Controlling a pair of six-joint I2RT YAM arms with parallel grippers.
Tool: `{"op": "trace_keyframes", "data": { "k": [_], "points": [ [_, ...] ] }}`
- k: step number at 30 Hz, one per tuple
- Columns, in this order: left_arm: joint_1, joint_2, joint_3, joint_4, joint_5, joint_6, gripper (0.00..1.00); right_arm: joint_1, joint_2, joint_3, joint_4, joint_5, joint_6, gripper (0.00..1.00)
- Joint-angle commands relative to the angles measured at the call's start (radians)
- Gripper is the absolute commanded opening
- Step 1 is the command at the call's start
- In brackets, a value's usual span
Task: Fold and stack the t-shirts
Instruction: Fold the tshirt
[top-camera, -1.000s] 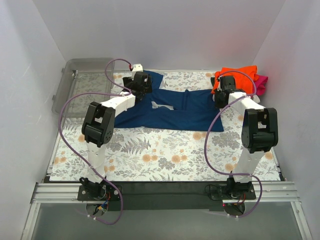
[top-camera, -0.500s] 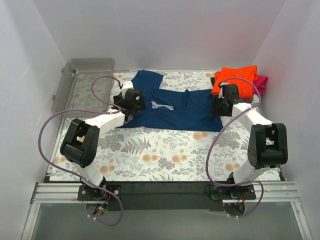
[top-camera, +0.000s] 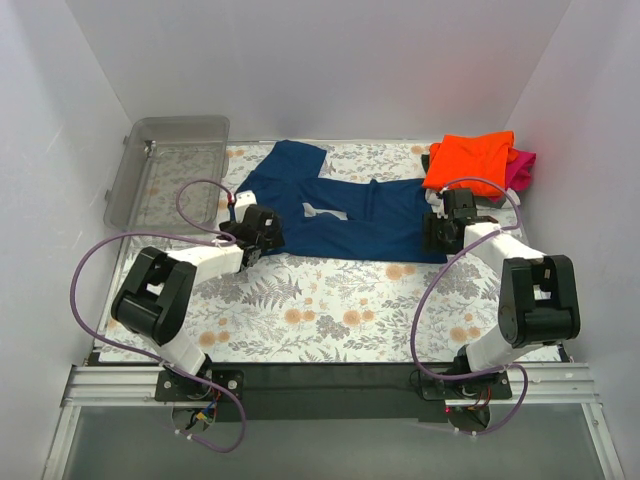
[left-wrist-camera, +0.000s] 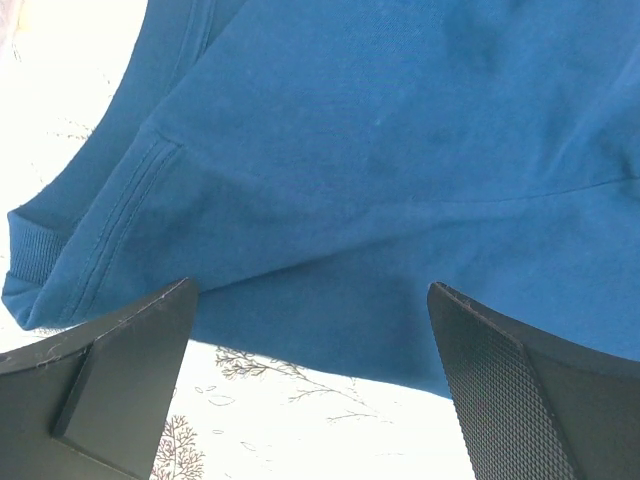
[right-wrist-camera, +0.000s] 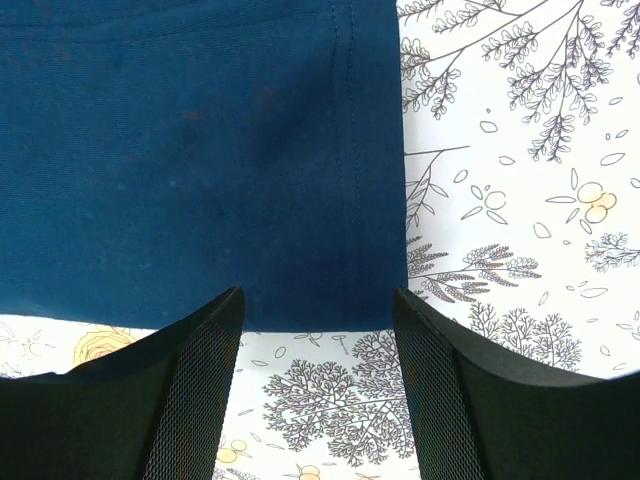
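Before both parted jaws, navy t-shirt (top-camera: 362, 216) hem

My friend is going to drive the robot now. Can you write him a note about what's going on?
Left claw: open, at the near edge of the navy blue cloth t-shirt, by its sleeve.
Right claw: open, at that shirt's near hem corner.
Done: the folded bright orange t-shirt lies on the magenta one, far right.
Left: fold the navy shirt, stack it.
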Motion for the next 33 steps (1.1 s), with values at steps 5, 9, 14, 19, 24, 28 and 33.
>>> {"op": "trace_keyframes", "data": {
  "k": [5, 9, 14, 19, 24, 28, 33],
  "points": [
    [0.029, -0.017, -0.045, -0.006, -0.046, -0.025, 0.92, -0.001, 0.020, -0.001, 0.025, 0.031, 0.015, 0.56],
    [0.063, -0.045, -0.063, -0.006, -0.043, -0.020, 0.93, -0.001, 0.022, -0.007, 0.021, 0.053, 0.018, 0.56],
    [0.072, -0.040, -0.063, -0.008, -0.033, -0.015, 0.93, -0.010, 0.025, -0.017, 0.019, 0.053, 0.020, 0.57],
    [0.074, -0.045, -0.064, -0.020, -0.038, -0.017, 0.93, -0.013, 0.060, -0.015, 0.021, 0.037, 0.023, 0.57],
    [0.072, -0.088, -0.080, -0.028, 0.002, -0.023, 0.93, -0.016, 0.091, -0.021, 0.018, 0.002, 0.030, 0.56],
    [0.072, -0.134, -0.094, -0.040, -0.009, -0.023, 0.93, -0.015, 0.106, -0.026, -0.002, 0.007, 0.037, 0.51],
    [0.072, -0.140, -0.091, -0.052, 0.008, -0.018, 0.93, -0.016, 0.094, -0.036, -0.036, 0.042, 0.026, 0.11]
  ]
}}
